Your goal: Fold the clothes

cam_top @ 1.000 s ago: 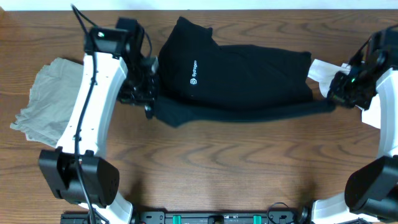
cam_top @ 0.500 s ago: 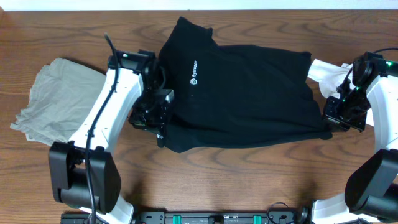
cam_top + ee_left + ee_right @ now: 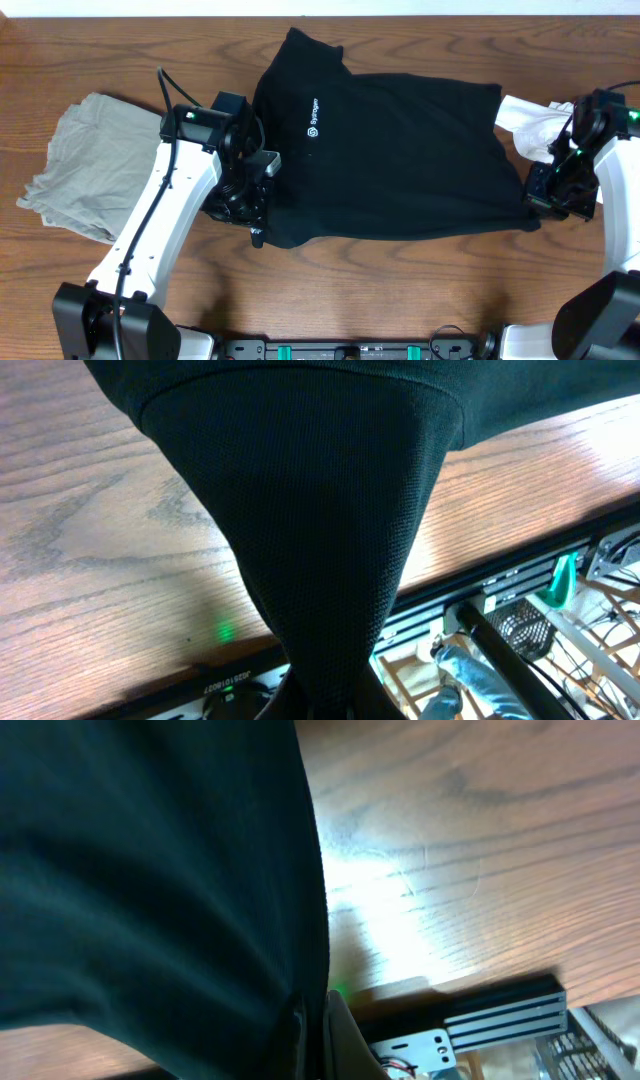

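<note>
Left claw [image 3: 256,228] and right claw [image 3: 540,198] are each clamped on a corner of the black garment [image 3: 400,140]. The hem between them wants even tension and matched travel.

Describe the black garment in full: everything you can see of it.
The black garment is soft, finely knit fabric with small white logo lettering near its left end. It lies spread across the wooden table, mildly wrinkled, its near edge stretched between two pinched corners: the left gripper is shut on the near-left one, the right gripper on the near-right. Its far-right corner meets the white garment.
</note>
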`<state>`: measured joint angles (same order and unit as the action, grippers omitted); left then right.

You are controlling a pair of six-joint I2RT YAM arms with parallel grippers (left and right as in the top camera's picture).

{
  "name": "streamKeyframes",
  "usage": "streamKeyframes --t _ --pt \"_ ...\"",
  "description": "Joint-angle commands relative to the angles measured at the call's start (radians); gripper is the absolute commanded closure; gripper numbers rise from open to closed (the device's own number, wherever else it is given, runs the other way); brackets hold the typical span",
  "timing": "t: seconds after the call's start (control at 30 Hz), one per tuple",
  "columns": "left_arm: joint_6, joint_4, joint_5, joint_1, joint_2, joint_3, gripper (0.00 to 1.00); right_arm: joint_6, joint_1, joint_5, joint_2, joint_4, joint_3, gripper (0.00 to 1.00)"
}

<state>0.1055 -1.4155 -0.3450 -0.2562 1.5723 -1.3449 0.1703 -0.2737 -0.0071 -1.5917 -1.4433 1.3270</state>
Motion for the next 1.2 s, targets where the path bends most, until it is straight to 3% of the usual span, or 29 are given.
streamKeyframes --t 0.0,0.37,0.83,1.17 --pt "-0.013 0.006 -0.003 0.003 -0.011 0.032 0.94 -0.006 -0.008 0.008 0.019 0.030 -0.083 0.99" --pt "-0.055 0.049 -0.002 0.003 -0.040 0.091 0.94 0.045 -0.008 -0.020 0.108 0.166 -0.285 0.99" --pt "-0.164 0.145 -0.002 0.003 -0.213 0.320 0.94 0.102 -0.019 0.030 0.128 0.169 -0.295 0.99" --pt "-0.266 0.143 0.051 0.003 -0.295 0.351 0.94 0.157 -0.060 0.064 0.129 0.149 -0.295 0.99"
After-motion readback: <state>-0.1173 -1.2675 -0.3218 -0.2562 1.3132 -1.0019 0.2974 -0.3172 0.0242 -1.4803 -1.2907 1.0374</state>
